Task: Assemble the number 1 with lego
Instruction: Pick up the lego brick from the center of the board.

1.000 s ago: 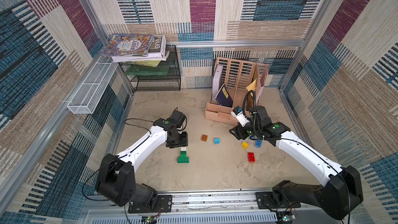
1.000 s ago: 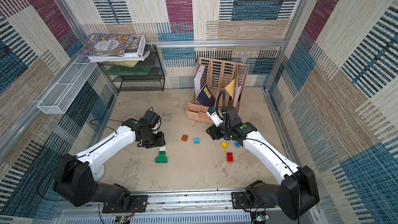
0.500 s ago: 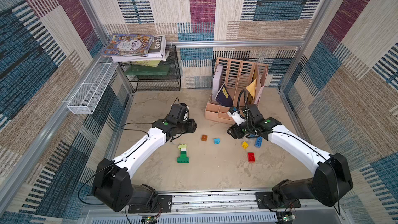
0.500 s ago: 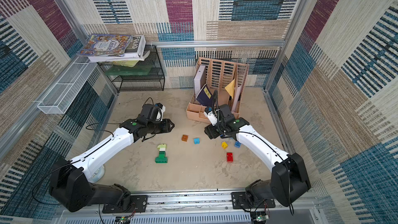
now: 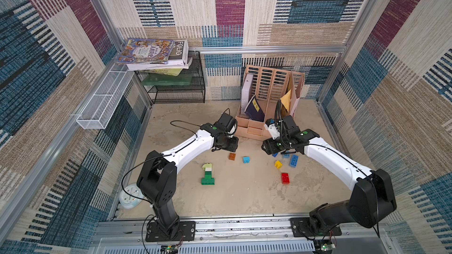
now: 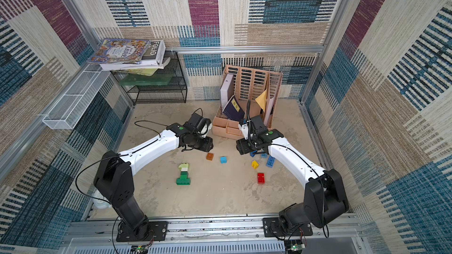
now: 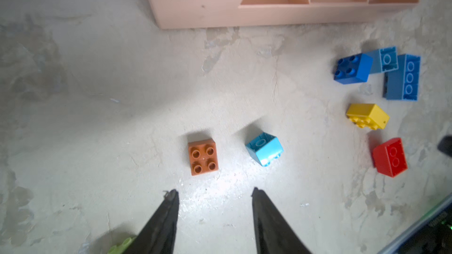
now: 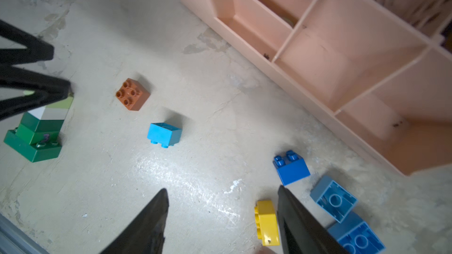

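Observation:
A lego stack [image 5: 208,174] [image 6: 183,175] [image 8: 36,133] lies on the floor, dark green bricks with cream and lime at its top. Loose lego lies to its right: a brown brick [image 5: 232,156] [image 7: 203,156], a light blue one [image 5: 246,159] [image 7: 264,148], a yellow one [image 5: 277,164] [image 8: 267,222], a red one [image 5: 285,178] [image 7: 390,156] and blue ones [image 5: 293,160] [image 8: 291,169]. My left gripper [image 5: 228,146] [image 7: 214,191] hovers open and empty just short of the brown brick. My right gripper [image 5: 269,147] [image 8: 222,190] is open above the floor, with the yellow brick just inside one finger.
A pink file organiser [image 5: 254,128] with papers stands right behind both grippers. A black mesh shelf [image 5: 176,89] with books is at the back left, with a white wire basket [image 5: 102,103] on the left wall. A small clock [image 5: 130,195] lies beside the left arm's base.
My left gripper has drawn away from the green stack, back and to the right, toward the brown brick; the stack's cream and lime top now shows. The right gripper has barely shifted.

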Available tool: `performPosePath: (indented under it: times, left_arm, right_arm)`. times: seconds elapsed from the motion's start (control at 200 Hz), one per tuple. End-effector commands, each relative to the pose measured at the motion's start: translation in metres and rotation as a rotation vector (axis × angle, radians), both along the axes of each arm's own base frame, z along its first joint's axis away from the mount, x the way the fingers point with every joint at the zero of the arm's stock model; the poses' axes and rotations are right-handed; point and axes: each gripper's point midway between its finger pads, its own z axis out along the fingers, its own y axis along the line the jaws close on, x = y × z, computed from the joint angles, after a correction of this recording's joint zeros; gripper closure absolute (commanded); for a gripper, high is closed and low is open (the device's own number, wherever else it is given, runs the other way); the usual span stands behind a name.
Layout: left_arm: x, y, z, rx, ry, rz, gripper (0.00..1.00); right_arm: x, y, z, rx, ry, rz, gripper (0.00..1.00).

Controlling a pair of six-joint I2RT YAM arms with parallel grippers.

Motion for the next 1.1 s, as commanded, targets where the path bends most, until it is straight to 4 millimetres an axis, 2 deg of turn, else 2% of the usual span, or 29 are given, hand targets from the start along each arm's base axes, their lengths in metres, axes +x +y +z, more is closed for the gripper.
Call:
performPosePath:
  times: [0.0, 0.17, 0.25, 0.406, 0.526, 0.621, 0.856, 1.092]
  left_arm:
    - [0.003, -0.009, 0.007, -0.020, -0.045, -0.042, 0.48]
    - [0.014, -0.024, 0.029, -0.157, -0.158, -0.032, 0.48]
    - [0.018, -0.027, 0.040, -0.199, -0.206, -0.022, 0.48]
    - [0.022, -0.024, 0.051, -0.215, -0.267, -0.001, 0.48]
    - [0.023, -0.021, 0.055, -0.210, -0.291, 0.005, 0.48]
    - [0.022, -0.017, 0.057, -0.213, -0.299, 0.017, 0.49]
    - [0.016, -0.003, 0.057, -0.208, -0.324, 0.066, 0.49]
    - [0.015, 0.000, 0.057, -0.205, -0.331, 0.077, 0.49]
  right_arm:
    - [-0.020, -0.034, -0.021, -0.063, 0.114, -0.148, 0.28]
    - [-0.053, -0.067, -0.045, -0.088, 0.197, -0.292, 0.27]
    - [-0.061, -0.081, -0.051, -0.086, 0.207, -0.360, 0.24]
    - [-0.063, -0.108, -0.064, -0.051, 0.239, -0.487, 0.21]
    - [-0.055, -0.123, -0.069, -0.034, 0.237, -0.558, 0.19]
    - [-0.049, -0.126, -0.073, -0.006, 0.245, -0.585, 0.19]
    - [-0.051, -0.128, -0.085, -0.012, 0.270, -0.594, 0.20]
    - [-0.037, -0.130, -0.093, -0.021, 0.268, -0.610, 0.23]
